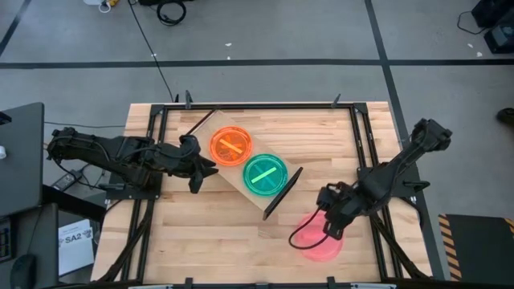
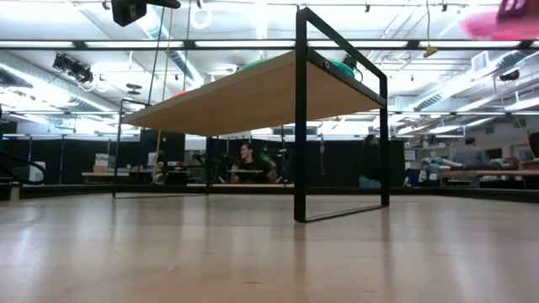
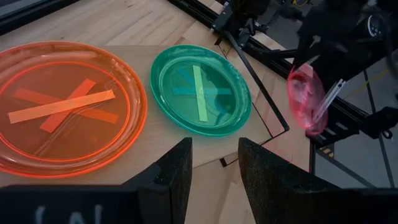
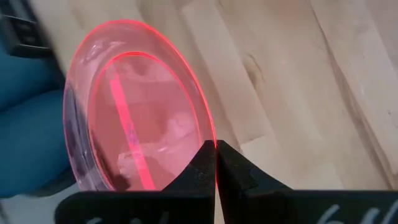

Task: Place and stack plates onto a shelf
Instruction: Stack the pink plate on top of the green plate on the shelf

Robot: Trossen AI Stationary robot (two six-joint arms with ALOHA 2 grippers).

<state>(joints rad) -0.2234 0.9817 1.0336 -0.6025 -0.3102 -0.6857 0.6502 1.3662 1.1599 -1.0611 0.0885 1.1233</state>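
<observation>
The shelf [image 1: 241, 183] stands slantwise mid-table on dark open-frame legs [image 2: 300, 126]. On its board lie an orange plate [image 1: 232, 148] and a green plate [image 1: 265, 174]. In the left wrist view both the orange plate [image 3: 62, 106] and the green plate [image 3: 199, 90] show crossed bar marks, as of two stacked discs. My left gripper [image 3: 214, 165] is open, hovering at the shelf's left edge beside the orange plate. My right gripper [image 1: 326, 221] is shut on a pink plate [image 1: 320, 241] right of the shelf, high above the table [image 2: 504, 23]. My right gripper pinches the pink plate by its rim [image 4: 211, 140] between the two fingers. The fingertips [image 4: 233, 168] close on the edge only. The plate is lifted clear of the table and sits tilted in the hold, as the left wrist view also shows on the pink plate [image 3: 306, 99].
A black metal frame [image 1: 357, 136] runs round the slatted tabletop. Bare wood lies near the front edge [image 1: 217, 249]. Beyond the table the low view shows a room with benches and a seated person [image 2: 248, 160].
</observation>
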